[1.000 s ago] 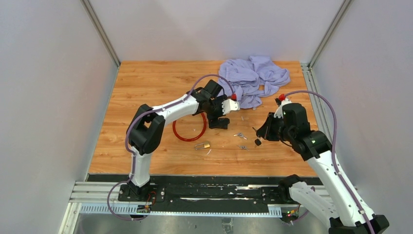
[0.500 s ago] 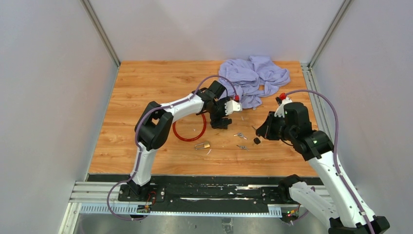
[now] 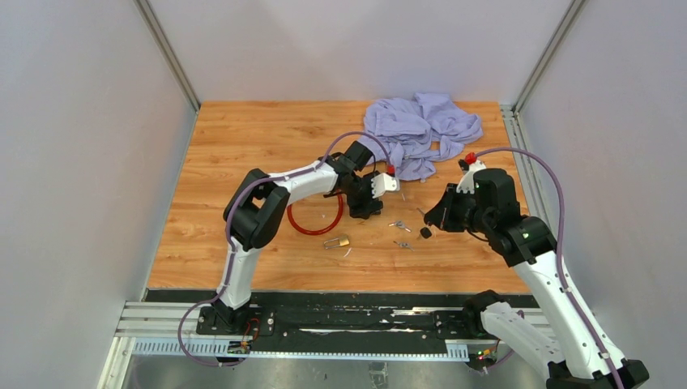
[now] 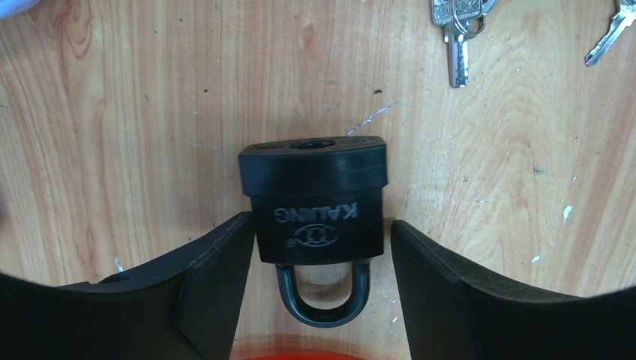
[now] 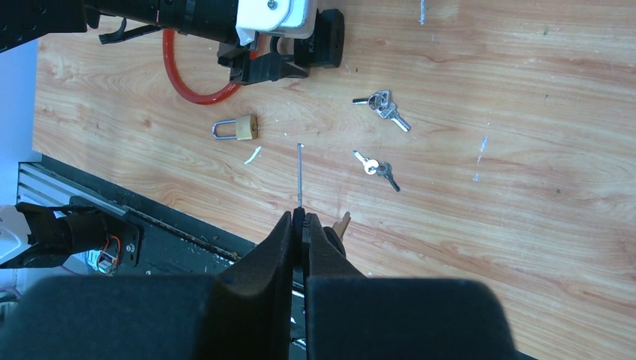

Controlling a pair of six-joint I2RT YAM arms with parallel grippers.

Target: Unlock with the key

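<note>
Small brass padlock [image 3: 338,241] nearest on wooden tabletop [image 3: 243,138], right hand [image 5: 299,217] pressed together on thin silver key [image 5: 299,174], blade pointing out, left hand [image 4: 320,223] spread either side of black padlock [image 4: 315,195] lying flat, shackle toward red cable loop [image 3: 312,233], crumpled lilac cloth [image 3: 421,130] farthest

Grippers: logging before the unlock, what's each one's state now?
Left gripper: open, jaws either side of the black padlock.
Right gripper: shut on a thin key.

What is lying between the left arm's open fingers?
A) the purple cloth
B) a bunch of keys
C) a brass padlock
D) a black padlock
D: the left wrist view shows a black padlock sitting between the spread fingers of the left gripper.
</note>
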